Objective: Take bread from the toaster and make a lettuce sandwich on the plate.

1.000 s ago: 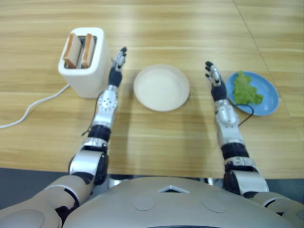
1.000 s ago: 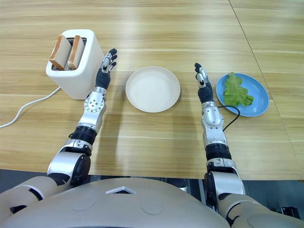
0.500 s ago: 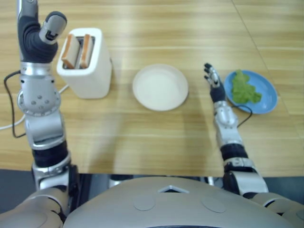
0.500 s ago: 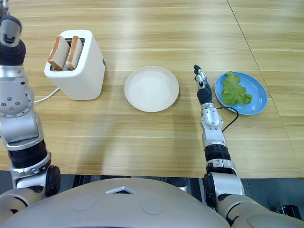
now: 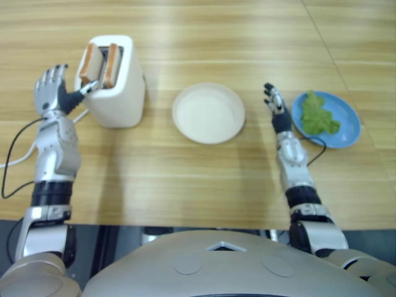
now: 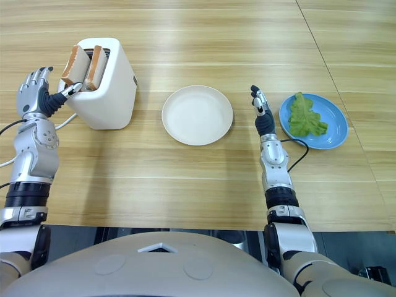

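A white toaster [image 6: 105, 83] stands at the left with two slices of bread [image 6: 84, 64] sticking up from its slots. My left hand [image 6: 38, 94] is open just left of the toaster, thumb tip close to the nearer slice. An empty cream plate [image 6: 197, 115] lies in the middle of the table. A lettuce leaf [image 6: 305, 117] rests on a blue plate [image 6: 334, 131] at the right. Between the two plates my right hand [image 6: 260, 109] is open, fingers pointing away from me, holding nothing.
The toaster's white cord [image 5: 18, 158] trails off to the left across the wooden table. A thin black cable [image 6: 297, 151] loops beside my right forearm near the blue plate.
My left arm swung from between toaster and plate, up and around to the toaster's left side, and has come down with the open hand beside the bread. The right hand barely moved.
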`<state>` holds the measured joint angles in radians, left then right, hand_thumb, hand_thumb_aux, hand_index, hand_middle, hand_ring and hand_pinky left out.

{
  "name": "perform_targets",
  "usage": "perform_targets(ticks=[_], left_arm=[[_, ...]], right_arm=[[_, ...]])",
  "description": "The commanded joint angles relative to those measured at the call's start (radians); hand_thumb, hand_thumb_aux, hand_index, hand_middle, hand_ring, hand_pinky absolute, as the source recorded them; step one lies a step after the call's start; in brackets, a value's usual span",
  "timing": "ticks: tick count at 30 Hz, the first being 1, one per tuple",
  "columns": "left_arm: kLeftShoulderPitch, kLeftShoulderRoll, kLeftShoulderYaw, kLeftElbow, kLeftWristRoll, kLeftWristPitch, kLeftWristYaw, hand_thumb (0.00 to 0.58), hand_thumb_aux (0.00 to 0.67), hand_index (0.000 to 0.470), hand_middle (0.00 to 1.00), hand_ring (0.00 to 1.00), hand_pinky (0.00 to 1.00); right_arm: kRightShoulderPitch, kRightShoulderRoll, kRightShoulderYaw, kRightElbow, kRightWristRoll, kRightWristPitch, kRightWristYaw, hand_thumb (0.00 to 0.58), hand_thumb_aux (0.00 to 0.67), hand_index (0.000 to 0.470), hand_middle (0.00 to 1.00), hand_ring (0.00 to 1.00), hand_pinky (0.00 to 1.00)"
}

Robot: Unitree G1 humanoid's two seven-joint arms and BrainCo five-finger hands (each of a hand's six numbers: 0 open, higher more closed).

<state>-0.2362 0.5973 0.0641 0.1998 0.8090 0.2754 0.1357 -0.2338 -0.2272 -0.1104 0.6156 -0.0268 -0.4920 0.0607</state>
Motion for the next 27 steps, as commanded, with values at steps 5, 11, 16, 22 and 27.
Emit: perform_targets(ticks=[5, 11, 16, 22, 27], left_arm=[[-0.016, 0.014, -0.040, 0.091, 0.000, 0.040, 0.055, 0.485, 0.399, 0.274, 0.00, 0.00, 0.00], [0.008, 0.010, -0.023, -0.057, 0.010, 0.011, 0.156, 0.580, 0.670, 0.460, 0.00, 0.00, 0.00], [0.028, -0.002, -0.033, -0.198, 0.052, -0.021, 0.249, 0.580, 0.670, 0.460, 0.00, 0.00, 0.00], [0.061, -0.031, -0.001, -0.356, 0.083, -0.056, 0.355, 0.580, 0.670, 0.460, 0.00, 0.00, 0.00], [0.108, -0.065, 0.108, -0.590, 0.055, -0.144, 0.474, 0.580, 0.670, 0.460, 1.00, 1.00, 1.00]], right_arm=[[0.010, -0.007, 0.005, 0.005, -0.004, 0.010, 0.009, 0.000, 0.000, 0.000, 0.00, 0.00, 0.00], [0.013, -0.012, 0.004, 0.010, -0.005, 0.010, 0.008, 0.000, 0.000, 0.000, 0.00, 0.00, 0.00], [0.013, -0.012, 0.007, 0.021, -0.009, 0.012, 0.005, 0.000, 0.000, 0.000, 0.00, 0.00, 0.00], [0.007, -0.014, 0.008, 0.039, -0.017, 0.014, 0.002, 0.000, 0.000, 0.000, 0.00, 0.00, 0.00], [0.005, -0.013, 0.009, 0.049, -0.022, 0.013, 0.001, 0.000, 0.000, 0.000, 0.00, 0.00, 0.00]])
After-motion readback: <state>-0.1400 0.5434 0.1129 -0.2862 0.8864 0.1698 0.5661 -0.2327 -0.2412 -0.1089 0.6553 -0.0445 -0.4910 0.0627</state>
